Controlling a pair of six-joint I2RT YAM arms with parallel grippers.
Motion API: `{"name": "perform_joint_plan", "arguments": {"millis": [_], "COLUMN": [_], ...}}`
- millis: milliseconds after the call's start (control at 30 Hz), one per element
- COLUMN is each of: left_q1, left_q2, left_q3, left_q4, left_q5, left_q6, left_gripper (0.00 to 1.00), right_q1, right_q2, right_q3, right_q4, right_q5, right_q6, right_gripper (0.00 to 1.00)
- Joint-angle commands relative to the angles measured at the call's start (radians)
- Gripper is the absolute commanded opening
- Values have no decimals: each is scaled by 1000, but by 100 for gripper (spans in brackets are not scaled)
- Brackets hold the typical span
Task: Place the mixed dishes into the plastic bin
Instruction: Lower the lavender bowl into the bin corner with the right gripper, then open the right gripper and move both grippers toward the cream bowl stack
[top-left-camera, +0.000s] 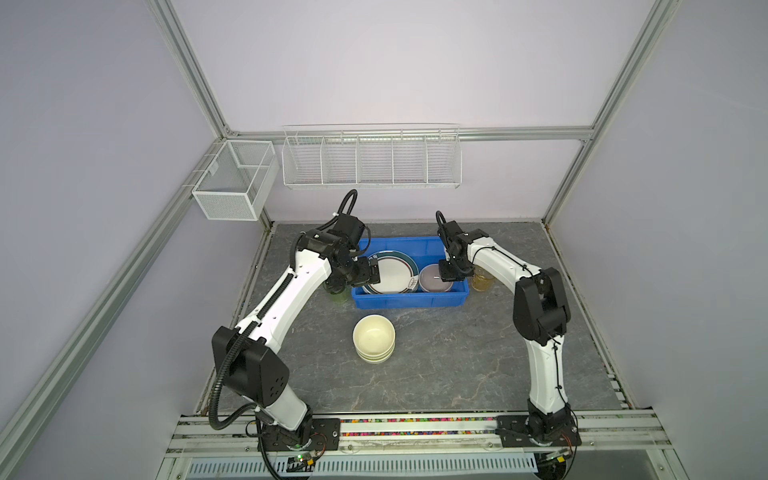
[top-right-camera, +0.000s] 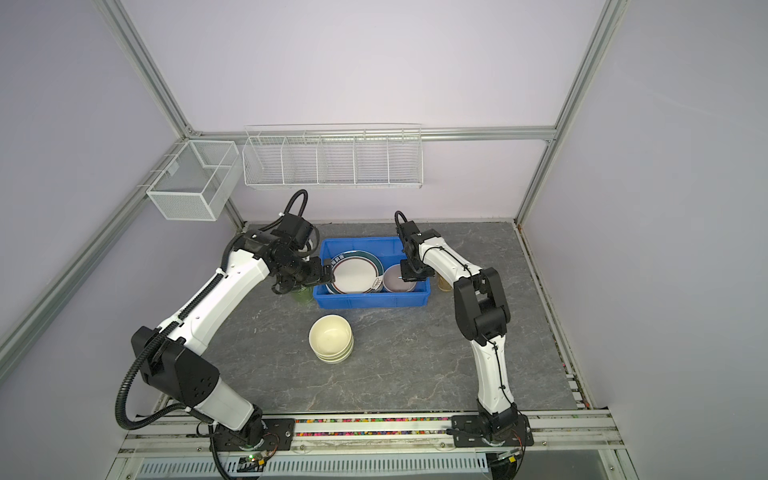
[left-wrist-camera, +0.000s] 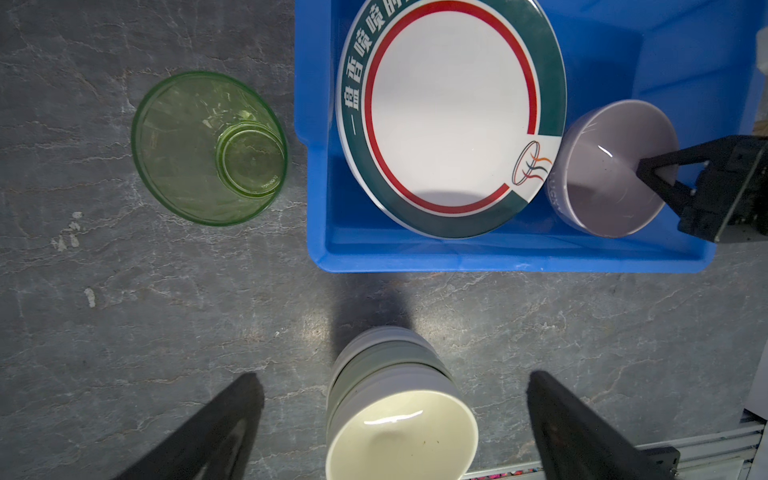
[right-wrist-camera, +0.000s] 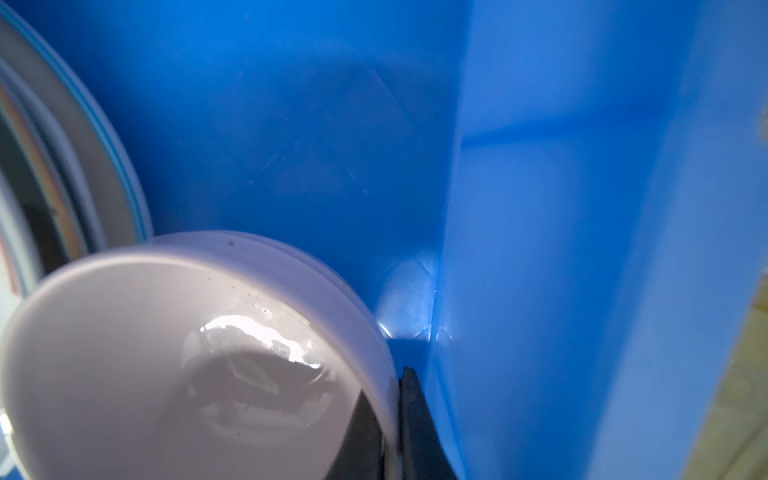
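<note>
Your green cup (left-wrist-camera: 210, 147) stands on the table (top-left-camera: 436, 365), just left of the bin (top-left-camera: 407, 300). Your left claw (top-left-camera: 371, 271) hangs over the bin's left edge, jaws wide apart and holding nothing. The plate (top-left-camera: 392, 272) fills the bin's left part. A bowl stack (top-left-camera: 374, 338) sits on the table in front of the bin. The lilac bowl (left-wrist-camera: 611, 174) is in the bin's right front corner, and your right claw (left-wrist-camera: 642, 168) is clamped on its rim. The amber cup (top-left-camera: 482, 283) stands just right of the bin.
</note>
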Motion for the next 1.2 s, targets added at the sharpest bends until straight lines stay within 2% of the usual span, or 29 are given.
{"name": "perform_joint_plan", "arguments": {"millis": [0, 700, 1167], "left_q1": [7, 6, 7], "left_q2": [0, -3, -31], "left_q3": [-11, -23, -18], "left_q4": [-10, -4, -22], "left_q5": [10, 21, 19], "left_q6": [17, 15, 11], "left_gripper": [99, 100, 100], "right_q1": [-5, -10, -7], "right_q2": [0, -52, -184], "right_q3": [-14, -32, -49], "right_q4": [29, 29, 16], "right_q5": [12, 40, 53], "right_q6": [21, 32, 28], "right_gripper": [11, 20, 20]}}
